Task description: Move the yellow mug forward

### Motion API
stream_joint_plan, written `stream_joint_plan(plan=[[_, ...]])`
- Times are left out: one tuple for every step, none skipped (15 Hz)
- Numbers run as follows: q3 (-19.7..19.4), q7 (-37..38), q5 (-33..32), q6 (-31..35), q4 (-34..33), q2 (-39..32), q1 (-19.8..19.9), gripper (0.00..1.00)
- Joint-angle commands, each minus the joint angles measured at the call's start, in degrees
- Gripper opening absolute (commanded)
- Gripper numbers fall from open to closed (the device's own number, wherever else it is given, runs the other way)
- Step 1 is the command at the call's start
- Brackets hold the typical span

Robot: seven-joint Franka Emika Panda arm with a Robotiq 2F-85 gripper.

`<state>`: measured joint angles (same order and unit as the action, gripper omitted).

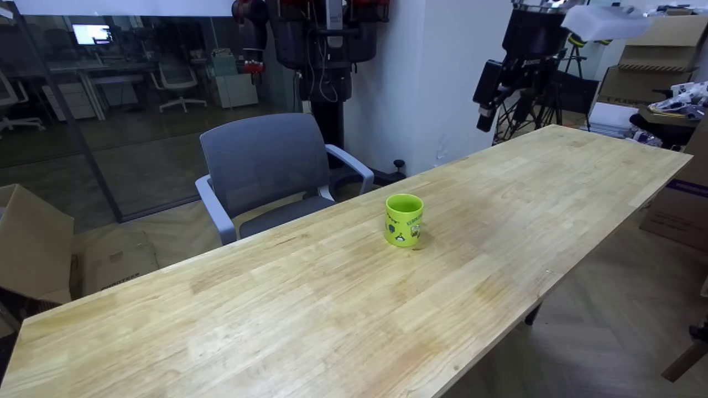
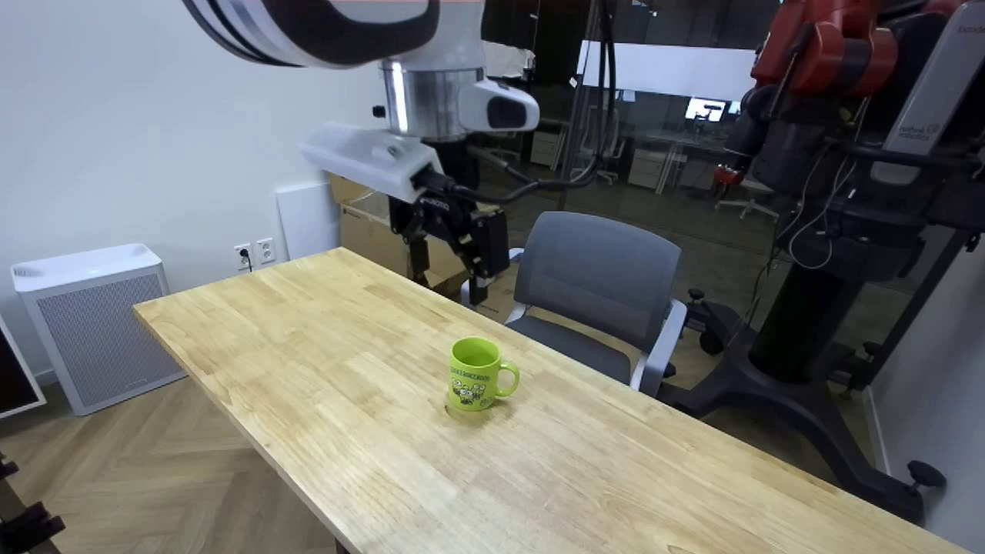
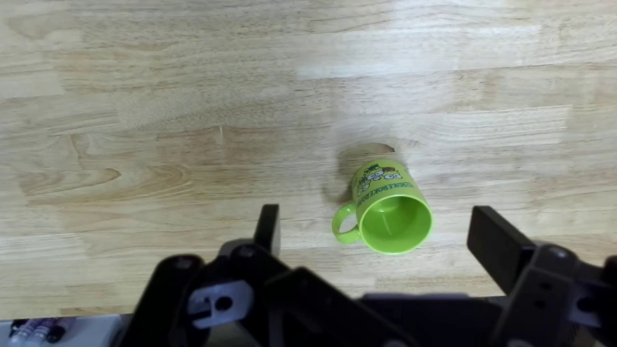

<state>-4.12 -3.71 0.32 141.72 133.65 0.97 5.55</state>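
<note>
The yellow mug, lime green with printed frog figures, stands upright on the wooden table in both exterior views [image 1: 402,228] [image 2: 472,385]. In the wrist view the mug [image 3: 378,188] shows its open rim, with its handle to the left. My gripper is raised above the table and apart from the mug in both exterior views [image 1: 502,117] [image 2: 449,285]. In the wrist view the gripper's [image 3: 376,217] fingers are wide apart, and the mug appears between them, below. Nothing is held. The handle is hidden in an exterior view.
The long wooden table [image 1: 276,309] carries the mug. A grey chair [image 1: 265,160] stands against its long edge. Another robot [image 2: 816,192] on a wheeled base stands behind the chair. Cardboard boxes [image 1: 658,61] lie past the table's far end.
</note>
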Motion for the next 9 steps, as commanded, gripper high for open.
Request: stream_joint_plan(plan=[[-0.57,-13.99,8.43,-5.44,-12.41,-11.39,0.42,1.00],[0.02,-17.49,10.42,-7.37,-15.55,-14.17,1.12,1.00],[1.08,-21.92,12.64,-9.57,-18.80,-16.86,1.73,1.00],[1.98,-24.54,13.09,-11.64,-21.89,-19.37,2.15,1.00],[2.90,-26.85,13.05,-13.97,-25.13,-21.79,2.49,1.00],[3.92,-28.37,12.30,-15.75,-27.83,-23.84,2.41,1.00],[4.81,-29.86,11.23,-17.75,-30.37,-25.67,2.39,1.00],[3.95,-26.82,11.39,-13.23,-23.13,-21.03,2.64,1.00],[4.57,-27.14,11.37,-13.63,-24.72,-22.56,2.63,1.00]])
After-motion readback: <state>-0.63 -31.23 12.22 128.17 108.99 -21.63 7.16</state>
